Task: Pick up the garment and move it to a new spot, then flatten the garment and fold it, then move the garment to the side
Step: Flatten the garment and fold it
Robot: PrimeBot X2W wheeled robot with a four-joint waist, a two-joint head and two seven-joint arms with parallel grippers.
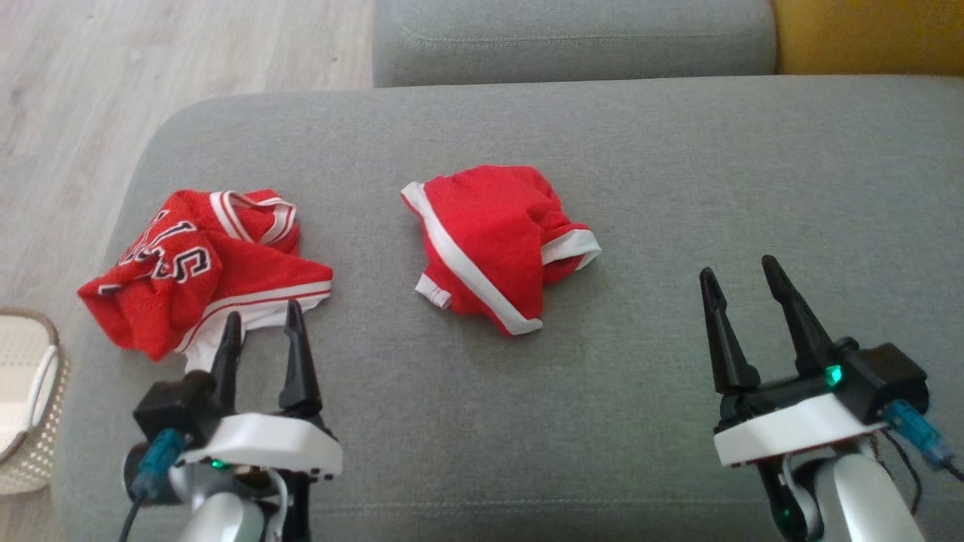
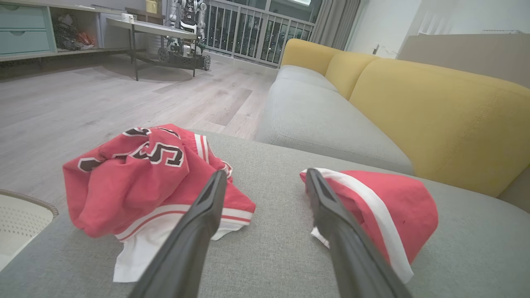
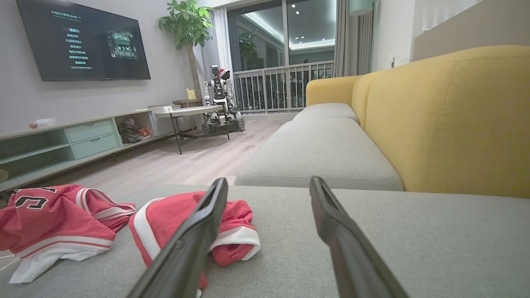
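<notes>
Jersey lies crumpled on the sofa, at 9 o'clock from the shorts. Expect soft, light, limp cloth: grip the white hem or a shoulder edge. Folds hide its outline. Left end effector, at its 6 o'clock, stands wide open, empty; right end effector likewise.

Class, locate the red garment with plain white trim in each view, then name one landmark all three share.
Head view: plain-trimmed garment, centre of the grey cushion.
Left wrist view: lower right, on the cushion.
Right wrist view: lower left, on the cushion.
Shared landmark: lettered jersey, left of it everywhere.
</notes>
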